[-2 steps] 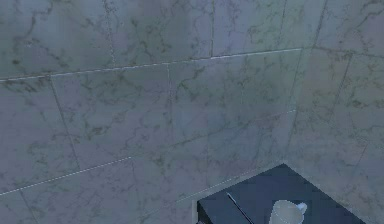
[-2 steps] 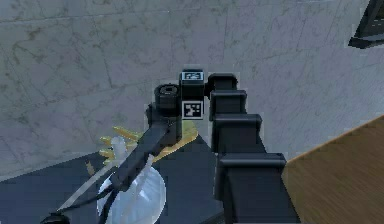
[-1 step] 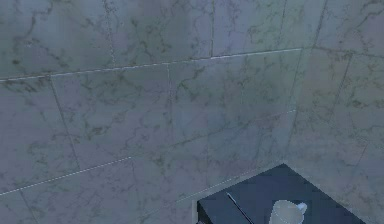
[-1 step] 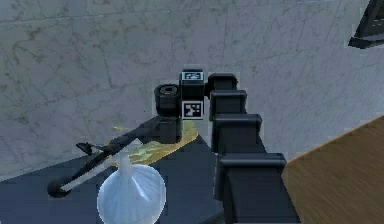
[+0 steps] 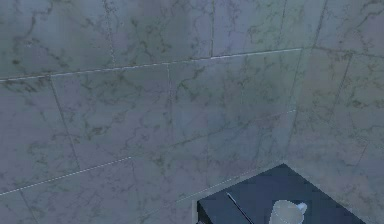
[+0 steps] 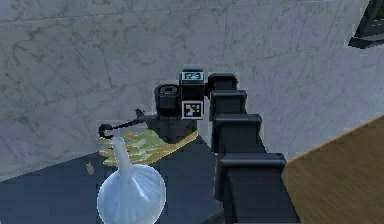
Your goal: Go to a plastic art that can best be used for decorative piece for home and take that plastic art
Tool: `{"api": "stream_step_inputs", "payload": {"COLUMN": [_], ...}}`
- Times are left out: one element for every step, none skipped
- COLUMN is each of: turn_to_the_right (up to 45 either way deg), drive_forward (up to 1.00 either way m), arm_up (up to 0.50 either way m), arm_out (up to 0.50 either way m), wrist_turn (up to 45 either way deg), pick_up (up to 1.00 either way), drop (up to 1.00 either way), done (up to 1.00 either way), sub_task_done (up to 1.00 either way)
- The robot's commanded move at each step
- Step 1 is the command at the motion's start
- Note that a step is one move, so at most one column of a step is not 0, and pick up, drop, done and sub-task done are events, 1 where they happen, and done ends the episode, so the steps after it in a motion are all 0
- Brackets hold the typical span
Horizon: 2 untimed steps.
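Observation:
A flat, golden-yellow leafy piece (image 6: 150, 148) lies on a dark tabletop (image 6: 60, 190) near the marble wall in the arm side view. The dark arm (image 6: 235, 140) reaches up over the table, with its white marker squares at the far end. The gripper (image 6: 112, 128) and its thin fingers (image 6: 130, 123) stand just above and left of the golden piece. I cannot tell whether the gripper holds anything. In the forward view, the same dark table's corner (image 5: 255, 195) shows at the bottom right.
A pale, translucent flask-shaped vase (image 6: 130, 192) stands on the table in front of the golden piece; a cream mug with a handle appears (image 5: 289, 212) in the forward view. Grey marble wall (image 5: 150, 100) is close ahead. Wooden floor (image 6: 345, 165) lies right of the table. A dark object (image 6: 366, 28) hangs at the upper right.

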Motion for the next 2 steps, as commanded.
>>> {"api": "stream_step_inputs", "payload": {"turn_to_the_right": [0.0, 0.0], "drive_forward": [0.0, 0.0], "arm_up": [0.0, -0.16], "arm_out": [0.0, 0.0], "wrist_turn": [18.0, 0.0], "pick_up": [0.0, 0.0], "drop": [0.0, 0.0], "done": [0.0, 0.0], "sub_task_done": [0.0, 0.0]}}
